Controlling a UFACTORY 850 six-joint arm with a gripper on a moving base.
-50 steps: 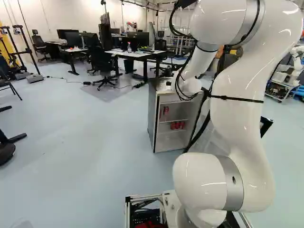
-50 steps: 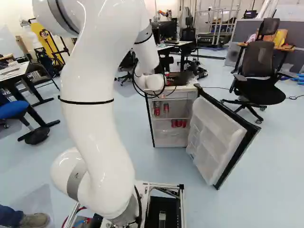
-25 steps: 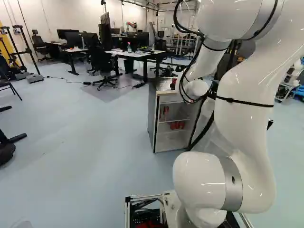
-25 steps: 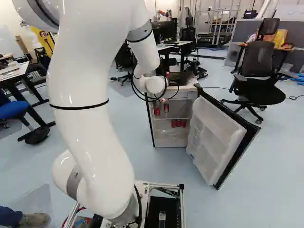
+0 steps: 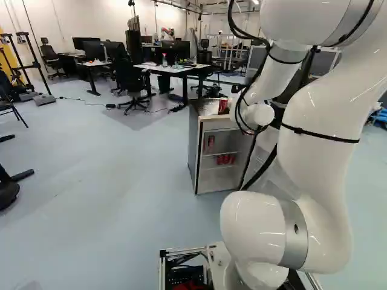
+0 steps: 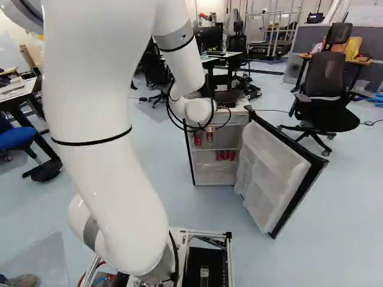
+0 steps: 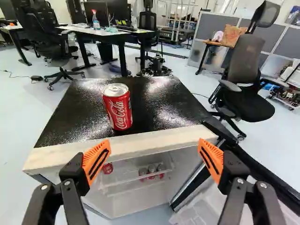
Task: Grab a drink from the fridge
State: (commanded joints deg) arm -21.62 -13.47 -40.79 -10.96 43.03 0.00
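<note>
End effector (image 7: 154,145) wide open, empty: orange ribbed pads (image 7: 96,159) well apart, nothing between them. It points at the small white fridge with a glossy black top (image 7: 161,103). Drinks: one red-and-silver soda can (image 7: 118,110) upright on that top, ahead of me and off-centre; red cans on the upper shelf (image 6: 209,136) and a row on the lower shelf (image 7: 151,171), all below my line of approach. White-lined fridge door (image 6: 269,179) stands open beside the way in.

Step in hand, my judgement: backing away from the can just set down on the fridge top, since the pads are open and the arm is drawing back. To do it well: keep the pads wide open, back off straight and level, clear the can and the pale front edge (image 7: 140,143) before dropping. Risks: catching the edge or door, nudging the can on top.

Change against one second ago: base has not moved. My white arm (image 6: 111,179) has drawn back toward its base. In the left base view the can on top now shows beside the wrist, formerly hidden. Fridge, door and shelf cans unchanged.
</note>
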